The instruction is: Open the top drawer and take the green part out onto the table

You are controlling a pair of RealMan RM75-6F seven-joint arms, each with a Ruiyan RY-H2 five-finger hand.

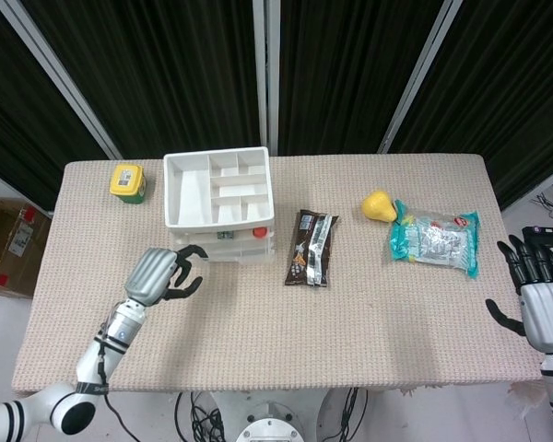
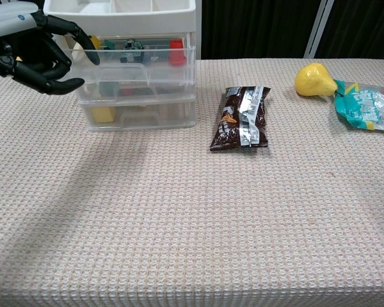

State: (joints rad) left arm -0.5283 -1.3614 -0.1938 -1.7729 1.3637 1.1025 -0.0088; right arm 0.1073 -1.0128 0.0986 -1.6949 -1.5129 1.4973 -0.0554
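Observation:
A white three-drawer unit (image 1: 173,193) (image 2: 137,112) stands at the table's back left, with a divided tray on top. Its clear top drawer (image 1: 229,243) (image 2: 141,67) is pulled out a short way. Inside lie a green part (image 1: 223,236) (image 2: 133,45), a red piece and a yellow piece. My left hand (image 1: 159,275) (image 2: 33,50) is at the drawer's front left corner, fingers curled, one finger hooked over the drawer's front rim. My right hand (image 1: 540,293) hovers at the table's right edge, fingers spread and empty.
A brown snack pack (image 1: 311,247) (image 2: 242,118) lies right of the drawers. A yellow pear (image 1: 379,206) (image 2: 314,79) and a teal packet (image 1: 436,239) (image 2: 368,109) lie further right. A yellow-lidded jar (image 1: 128,181) stands left of the unit.

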